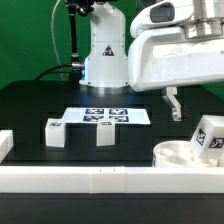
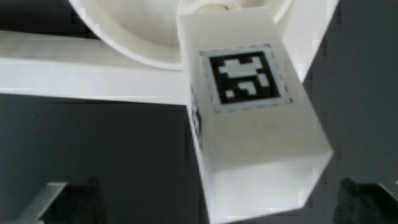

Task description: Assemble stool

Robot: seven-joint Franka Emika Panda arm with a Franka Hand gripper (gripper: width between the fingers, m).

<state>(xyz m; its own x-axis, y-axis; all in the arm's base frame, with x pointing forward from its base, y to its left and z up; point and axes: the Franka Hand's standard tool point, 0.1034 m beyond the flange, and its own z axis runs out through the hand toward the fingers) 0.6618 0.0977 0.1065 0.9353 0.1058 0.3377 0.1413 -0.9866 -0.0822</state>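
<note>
Now the gripper (image 1: pixel 175 105) hangs wide open and empty above the seat (image 1: pixel 176 155). A tilted leg (image 1: pixel 210 138) rests at the seat's three o'clock. The step appears to be grasping that leg, which calls for descending and closing squarely. The other legs (image 1: pixel 105 133) stand at nine o'clock.

From here this reads as a robotics lab bench, not a home or a shop. The arm's white base (image 1: pixel 103 55) stands on a matte black table (image 1: pixel 30 105) with a plain green backdrop (image 1: pixel 30 40) behind it. A marker board (image 1: pixel 105 116) lies flat on the surface, and a loose leg (image 1: pixel 55 133) carries a square tag. I think a cable (image 1: pixel 73 40) hangs behind the base, though it's faint.
</note>
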